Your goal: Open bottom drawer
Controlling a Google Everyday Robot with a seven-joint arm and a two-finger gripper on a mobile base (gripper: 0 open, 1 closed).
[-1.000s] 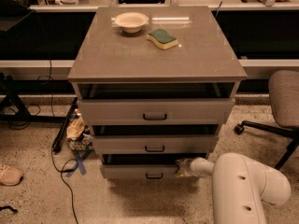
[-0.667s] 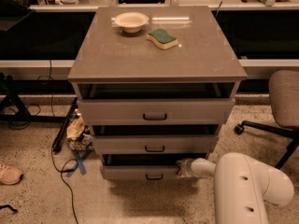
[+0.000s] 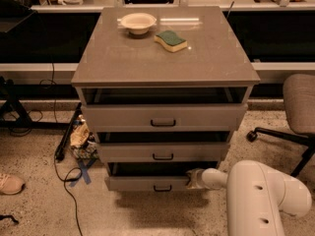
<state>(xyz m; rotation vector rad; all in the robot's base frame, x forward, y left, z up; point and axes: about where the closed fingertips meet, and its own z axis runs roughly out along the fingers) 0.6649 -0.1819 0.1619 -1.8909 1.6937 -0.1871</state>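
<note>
The bottom drawer (image 3: 147, 183) is the narrowest grey front, lowest of the cabinet's three, with a small dark bar handle (image 3: 162, 188). It stands a little out, with a dark gap above its front. My gripper (image 3: 193, 178) is at the right end of that drawer front, at its top edge, to the right of the handle. The white arm (image 3: 261, 200) reaches in from the lower right and covers the drawer's right end.
The middle drawer (image 3: 162, 152) and top drawer (image 3: 163, 117) also stand slightly out. A bowl (image 3: 138, 22) and a sponge (image 3: 171, 40) lie on the cabinet top. An office chair (image 3: 295, 112) is at the right. Cables and clutter (image 3: 78, 141) lie left; a shoe (image 3: 10, 183) at far left.
The arm has shifted slightly; the bottom drawer and gripper have come out a little further. The shoe at the left has not moved.
</note>
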